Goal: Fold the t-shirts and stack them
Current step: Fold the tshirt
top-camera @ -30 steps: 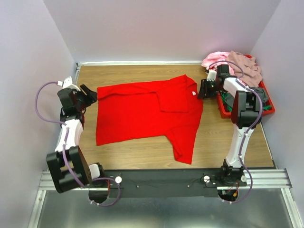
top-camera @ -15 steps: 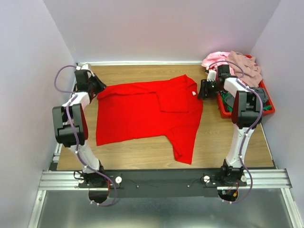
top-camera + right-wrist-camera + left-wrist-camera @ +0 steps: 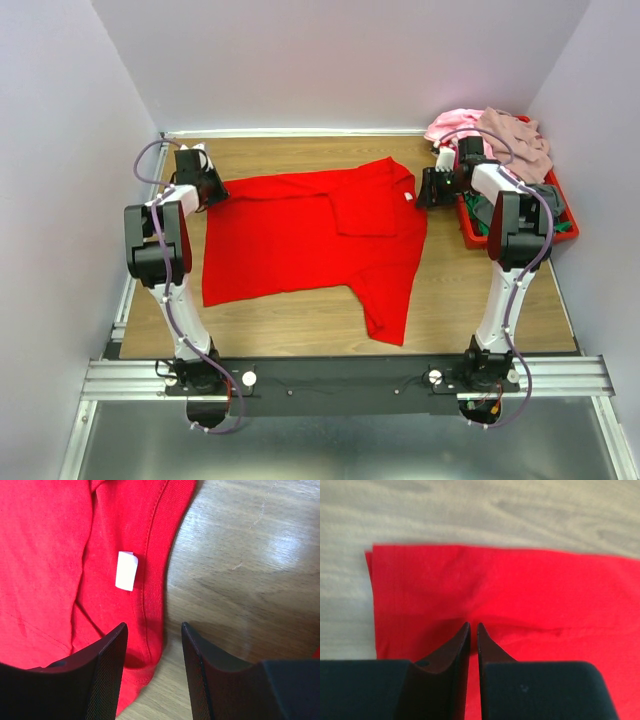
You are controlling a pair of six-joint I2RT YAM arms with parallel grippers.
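Red t-shirt [image 3: 300, 240] under shut, empty left jaws; right jaws spread above it.

Bright even light; glare on table [image 3: 280, 545]; left wrist view perhaps blurred.

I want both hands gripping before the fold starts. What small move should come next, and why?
Probably close the right hand on the red t-shirt. Its fingers stand open astride the shirt's edge near the white neck label, while the left hand looks shut but empty over the far-left corner, fabric lying flat under its tips.
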